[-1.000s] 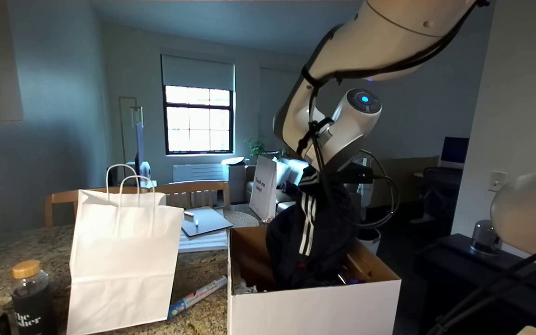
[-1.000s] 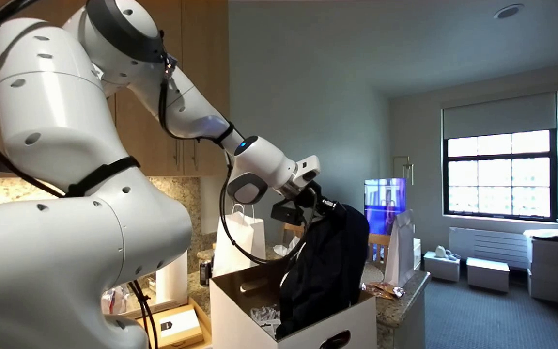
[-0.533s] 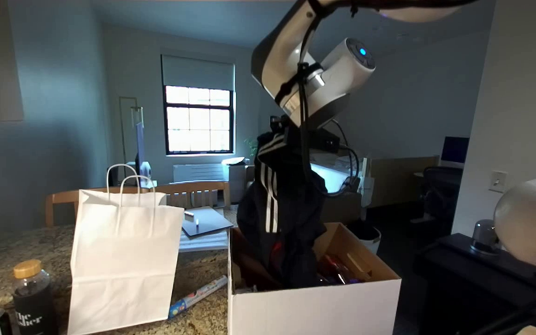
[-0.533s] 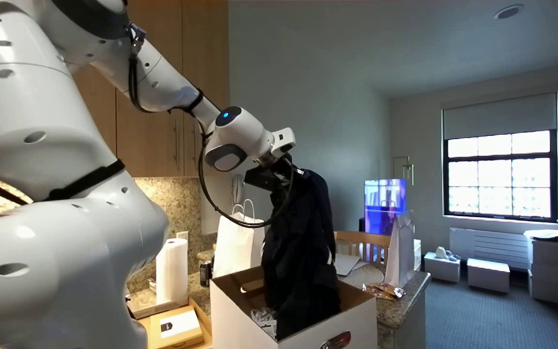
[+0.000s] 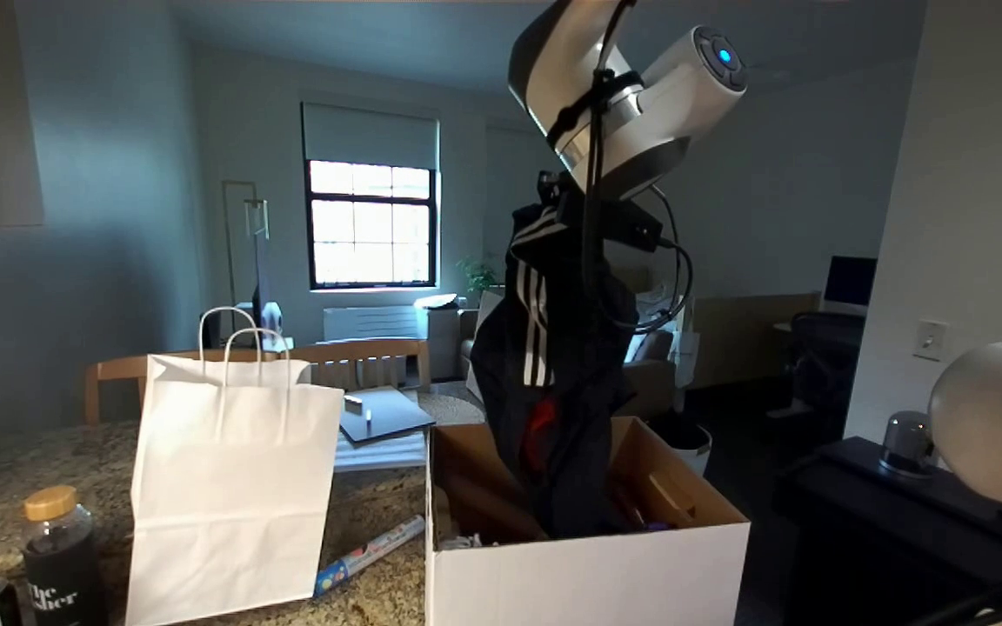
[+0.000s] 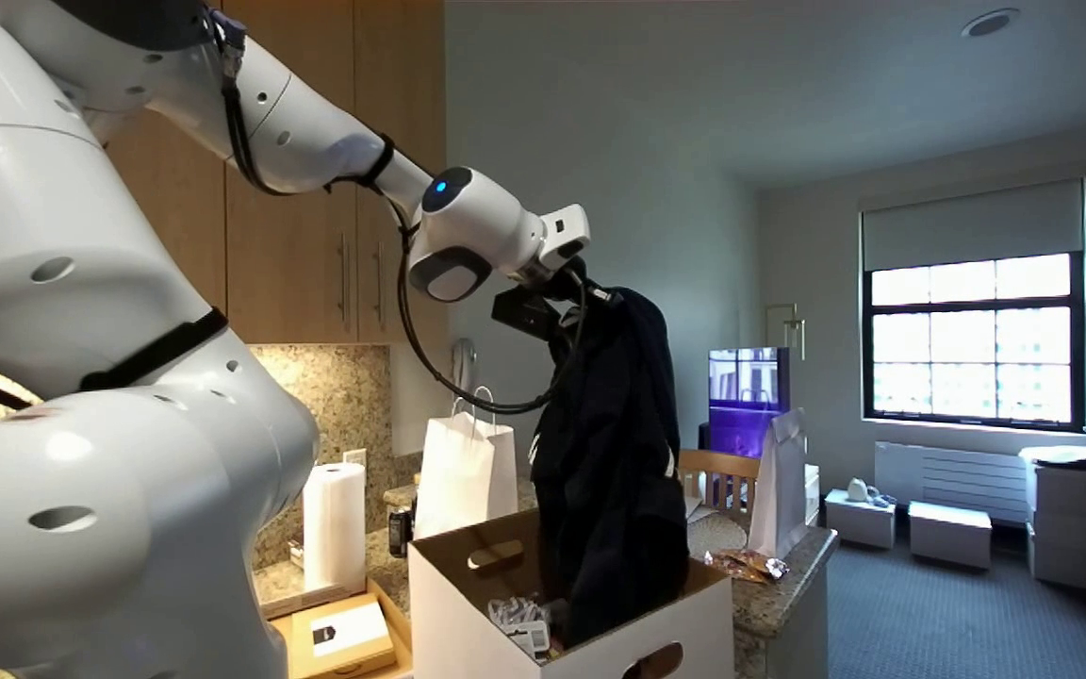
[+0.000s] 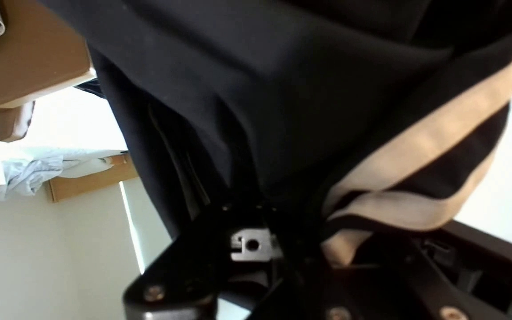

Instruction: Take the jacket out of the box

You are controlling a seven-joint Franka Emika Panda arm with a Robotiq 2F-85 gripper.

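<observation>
Wooden cabinets [image 6: 290,259] and paper towels [image 6: 335,528] mark a kitchen.

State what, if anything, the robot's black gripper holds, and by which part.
A black fabric jacket with white stripes, by bunched cloth at its upper end, near the stripes; whether collar or hem is unclear.

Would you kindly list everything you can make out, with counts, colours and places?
Box: one, white outside, brown inside, foreground
Jacket: one, black, white stripes, partly inside box
Pale items: several, whitish, inside box
Counter: one, speckled brown, beneath handled bag
Handled bag: one, white, on counter
Upright packet: one, white, on counter
Bottle: one, dark, beside handled bag
Printed tube: one, blue and white, on counter
Can: one, black, near handled bag
Paper roll: one, white, near can
Window: one, black frame, far wall
Arm: one, white, partly above box
Gripper: one, black, closed on jacket
</observation>
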